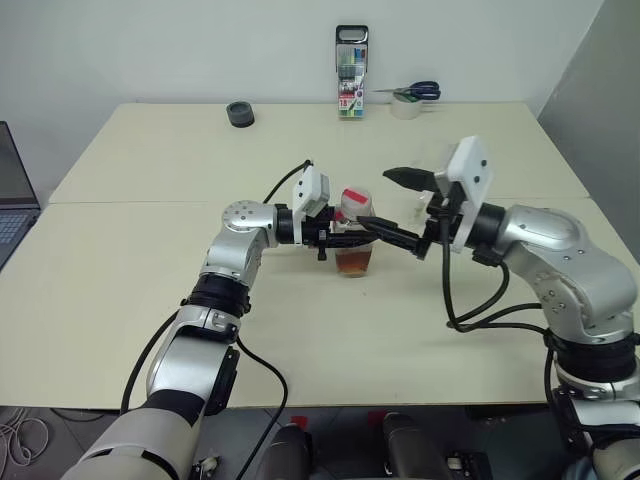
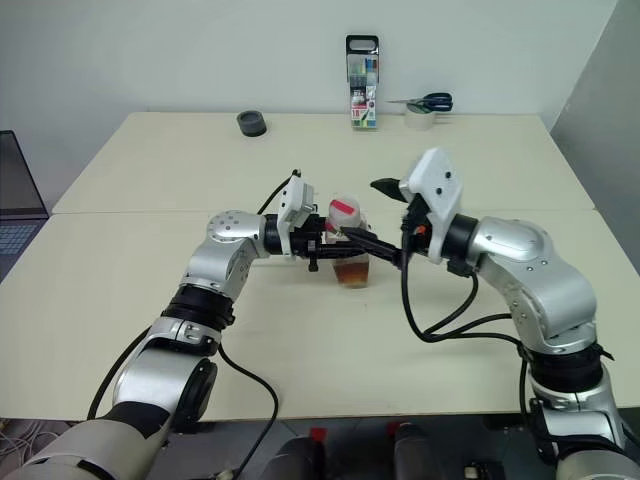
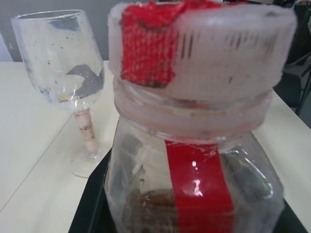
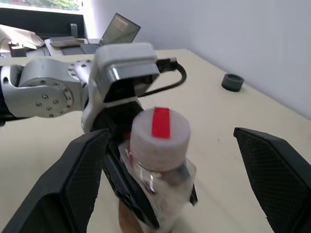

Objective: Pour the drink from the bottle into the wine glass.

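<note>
**Bottle gripped mid-table, cap still on**

Nearest the robot, at the middle of the table (image 1: 150, 330), the left gripper (image 1: 345, 238) reaches in level from nine o'clock, its fingers pinched tight on the bottle (image 1: 354, 240). The bottle stands upright, held at the body below the neck. Its white cap (image 4: 160, 127), crossed by a red strip, is on. The drink (image 1: 355, 262) fills only the bottom of the bottle, an amber-brown band.

From three o'clock comes the right gripper (image 4: 170, 160), fingers spread wide. In its wrist view the two black fingers stand one on each side of the cap, both apart from it. From the head views, one finger runs low across the front of the bottle and the other points out above and beyond it; whether the low one touches the bottle cannot be told.

Just beyond the bottle, toward one o'clock, stands the glass (image 3: 68, 73), upright and holding no drink; it is plain in the left wrist view, faint from the head.

At the far edge: a black ring (image 1: 240, 113) at eleven o'clock, a pen pack (image 1: 351, 75) at twelve, then scissors (image 1: 415, 91) lying on a tape roll (image 1: 405, 108). A laptop (image 1: 12, 195) sits off at nine o'clock.
</note>
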Action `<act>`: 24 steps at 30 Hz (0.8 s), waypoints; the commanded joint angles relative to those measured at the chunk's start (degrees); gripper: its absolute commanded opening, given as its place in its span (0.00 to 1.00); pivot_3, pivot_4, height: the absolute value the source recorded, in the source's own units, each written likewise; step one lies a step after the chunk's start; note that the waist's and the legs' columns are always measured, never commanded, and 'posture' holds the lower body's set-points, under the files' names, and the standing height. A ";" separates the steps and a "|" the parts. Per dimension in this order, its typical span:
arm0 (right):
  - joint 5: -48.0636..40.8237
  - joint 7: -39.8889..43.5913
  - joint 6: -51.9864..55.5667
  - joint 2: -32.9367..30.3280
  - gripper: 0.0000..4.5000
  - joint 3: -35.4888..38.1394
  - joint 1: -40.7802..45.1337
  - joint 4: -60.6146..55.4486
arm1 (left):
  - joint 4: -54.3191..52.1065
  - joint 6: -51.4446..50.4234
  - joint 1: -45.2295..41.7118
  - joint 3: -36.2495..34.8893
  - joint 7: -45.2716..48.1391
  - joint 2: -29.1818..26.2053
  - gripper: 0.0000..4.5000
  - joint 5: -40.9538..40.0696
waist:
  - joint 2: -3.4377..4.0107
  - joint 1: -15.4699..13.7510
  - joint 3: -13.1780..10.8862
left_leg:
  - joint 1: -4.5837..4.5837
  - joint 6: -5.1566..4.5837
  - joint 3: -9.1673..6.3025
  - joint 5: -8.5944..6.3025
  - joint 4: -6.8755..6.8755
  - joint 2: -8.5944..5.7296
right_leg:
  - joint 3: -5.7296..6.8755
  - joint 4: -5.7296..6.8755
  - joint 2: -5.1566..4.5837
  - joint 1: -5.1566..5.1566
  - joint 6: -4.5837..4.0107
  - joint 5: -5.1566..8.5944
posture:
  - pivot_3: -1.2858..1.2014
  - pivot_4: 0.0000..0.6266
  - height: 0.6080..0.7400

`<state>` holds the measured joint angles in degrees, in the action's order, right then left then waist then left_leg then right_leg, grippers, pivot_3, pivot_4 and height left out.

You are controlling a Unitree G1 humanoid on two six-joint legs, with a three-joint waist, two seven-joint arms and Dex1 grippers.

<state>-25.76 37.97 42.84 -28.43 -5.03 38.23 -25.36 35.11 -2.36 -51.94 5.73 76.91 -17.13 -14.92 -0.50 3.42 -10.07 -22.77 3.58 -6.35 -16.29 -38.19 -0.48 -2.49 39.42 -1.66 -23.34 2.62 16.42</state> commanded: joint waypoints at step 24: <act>3.13 -3.17 -0.65 2.49 0.97 0.88 1.59 2.70 | -2.61 0.58 -0.45 -0.47 0.48 0.04 0.37 -0.98 | 0.00 -0.01 0.00 | -0.01 0.01 -0.01 0.00 -0.03 -0.01 | 0.01 0.01 -0.01 0.00 0.00 0.00 | 0.52 0.24 1.00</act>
<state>-21.72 35.14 41.99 -25.36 -6.27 39.59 -20.40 35.06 -2.36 -51.94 5.83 76.95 -16.98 -14.97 -0.50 3.41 -10.07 -22.77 3.59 -6.36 -16.29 -38.21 -0.49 -2.48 39.43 -1.67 -23.34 2.62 16.41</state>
